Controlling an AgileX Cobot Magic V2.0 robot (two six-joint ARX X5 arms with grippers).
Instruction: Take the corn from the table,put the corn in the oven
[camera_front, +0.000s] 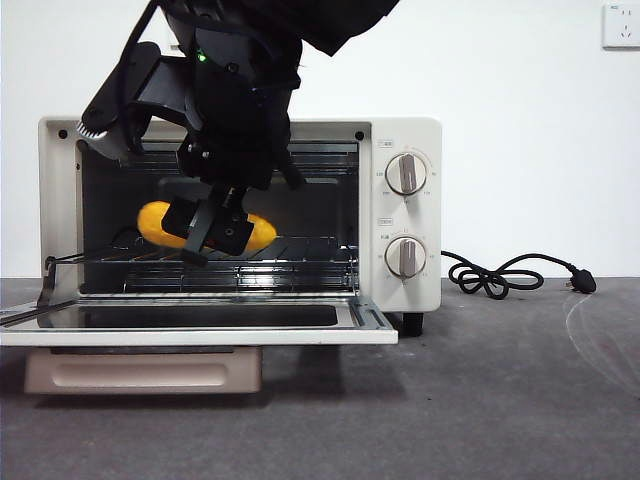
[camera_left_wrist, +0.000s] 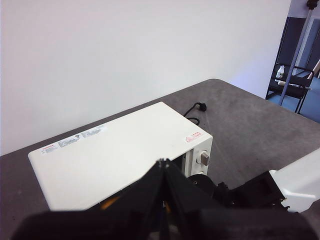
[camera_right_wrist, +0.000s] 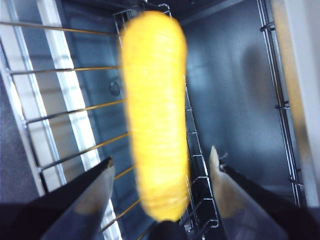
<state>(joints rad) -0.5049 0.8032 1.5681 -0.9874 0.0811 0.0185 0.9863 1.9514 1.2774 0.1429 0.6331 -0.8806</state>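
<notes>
The cream-white oven (camera_front: 410, 285) stands on the dark grey table (camera_front: 500, 400) with its glass door (camera_front: 200, 328) folded down flat. The yellow corn (camera_front: 152, 222) lies lengthwise inside the oven, at the level of the wire rack (camera_front: 305, 255). My right gripper (camera_front: 215, 235) reaches into the cavity from above and is open, one jaw on either side of the corn (camera_right_wrist: 155, 115) with a gap to each. The cob looks blurred, and whether it rests on the rack is unclear. High above the oven's top (camera_left_wrist: 120, 155), my left gripper (camera_left_wrist: 163, 167) is shut and holds nothing.
The oven's black cord (camera_front: 505, 275) lies coiled on the table to the right of it. Two round knobs (camera_front: 406, 173) sit on the front panel. A white wall socket (camera_front: 620, 25) is at the upper right. The right arm (camera_left_wrist: 280, 192) crosses below the left wrist camera.
</notes>
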